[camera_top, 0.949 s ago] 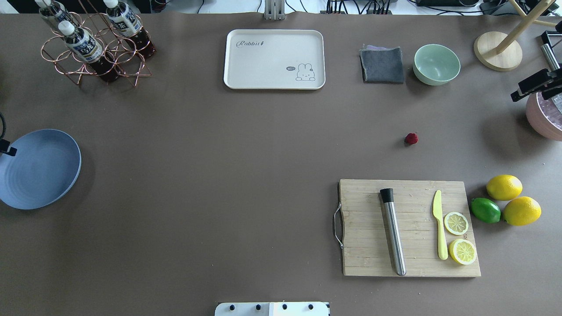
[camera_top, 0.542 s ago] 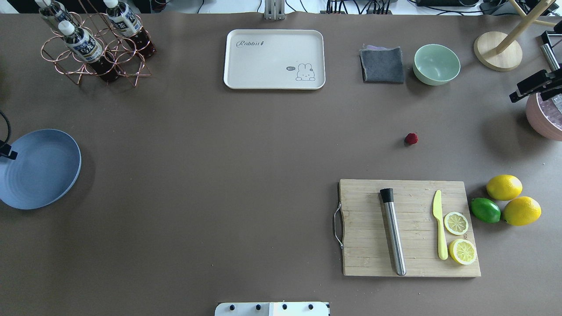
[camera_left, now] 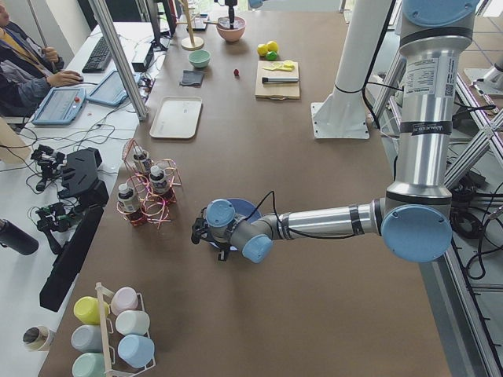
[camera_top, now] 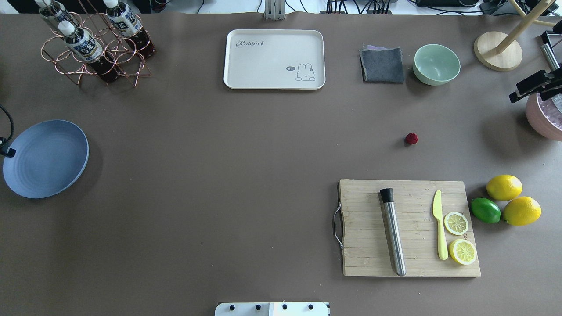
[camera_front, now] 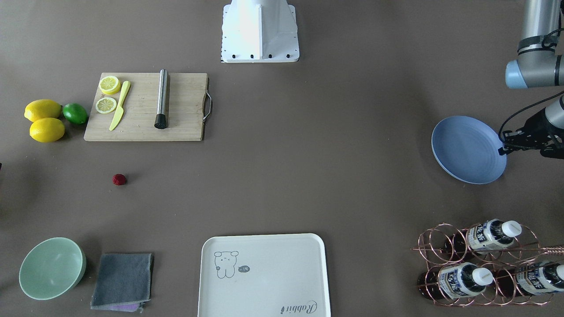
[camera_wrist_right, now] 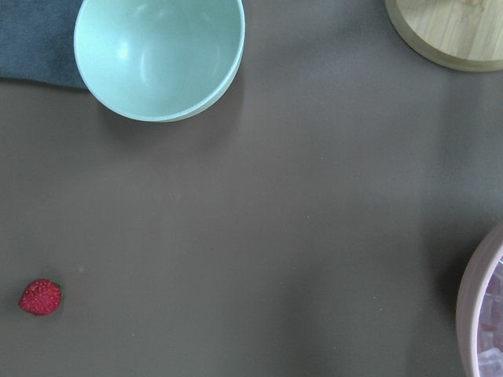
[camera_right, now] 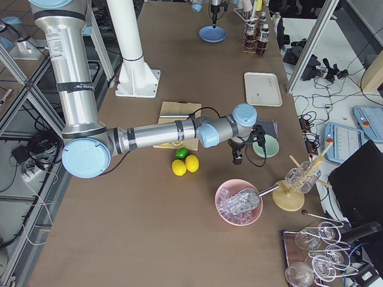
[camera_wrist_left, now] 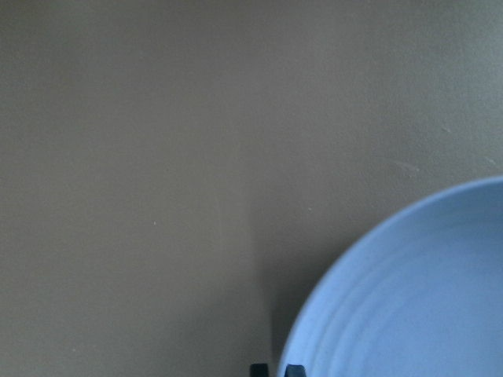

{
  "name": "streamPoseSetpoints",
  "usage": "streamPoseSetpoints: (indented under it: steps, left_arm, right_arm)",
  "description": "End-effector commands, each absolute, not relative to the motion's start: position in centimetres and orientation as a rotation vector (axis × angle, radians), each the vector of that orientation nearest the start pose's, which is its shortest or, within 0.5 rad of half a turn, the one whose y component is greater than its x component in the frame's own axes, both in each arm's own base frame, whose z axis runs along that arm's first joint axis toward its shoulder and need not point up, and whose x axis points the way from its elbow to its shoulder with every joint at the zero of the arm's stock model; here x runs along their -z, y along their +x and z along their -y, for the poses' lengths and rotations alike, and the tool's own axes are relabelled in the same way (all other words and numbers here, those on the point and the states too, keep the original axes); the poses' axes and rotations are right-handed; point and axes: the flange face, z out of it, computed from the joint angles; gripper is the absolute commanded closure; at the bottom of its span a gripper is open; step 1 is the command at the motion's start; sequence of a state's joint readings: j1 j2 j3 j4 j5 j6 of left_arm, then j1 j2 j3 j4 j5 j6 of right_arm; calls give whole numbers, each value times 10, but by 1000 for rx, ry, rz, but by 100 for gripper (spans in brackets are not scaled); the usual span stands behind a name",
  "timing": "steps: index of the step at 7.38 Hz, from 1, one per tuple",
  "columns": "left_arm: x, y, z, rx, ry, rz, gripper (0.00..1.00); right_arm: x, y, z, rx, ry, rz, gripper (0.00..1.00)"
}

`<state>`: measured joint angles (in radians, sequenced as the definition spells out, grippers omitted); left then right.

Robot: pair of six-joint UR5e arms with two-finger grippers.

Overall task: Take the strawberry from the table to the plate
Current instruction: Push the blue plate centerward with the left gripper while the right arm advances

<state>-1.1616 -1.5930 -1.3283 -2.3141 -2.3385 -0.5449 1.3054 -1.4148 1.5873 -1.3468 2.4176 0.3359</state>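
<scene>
Right end effector [camera_top: 529, 87] hangs near the edge of the table [camera_top: 219, 175] by the pink bowl [camera_top: 544, 120], and it stands wide open; my left end effector [camera_front: 504, 147] pinches narrow on the rim of the plate [camera_top: 48, 158]. The strawberry [camera_top: 411, 138] lies on the bare table between the green bowl [camera_top: 437, 64] and the cutting board [camera_top: 364, 228], well apart from the plate. I judge I should centre the right end effector over it and close low and gently.

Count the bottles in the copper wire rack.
3, all in the rack: one bottle nearer the robot, a second bottle and third bottle side by side behind it. None seems hidden.
</scene>
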Motion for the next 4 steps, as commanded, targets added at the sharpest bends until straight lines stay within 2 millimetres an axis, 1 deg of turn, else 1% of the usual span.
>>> streamPoseSetpoints:
  steps: [1,2,3,4]
  left_arm:
    - [-643,165,523,-110,81,-999,100]
    - [-601,177,539,-79,43,-1091,100]
    - [-549,189,561,-26,32,-1148,100]
    - [-497,219,562,3,6,-1191,100]
  right_arm:
    - [-533,-100,567,115,109,908,3]
    - [-533,-110,567,130,103,909,3]
    - [-531,-113,568,135,104,911,3]
    - [-528,-113,567,137,107,912,3]
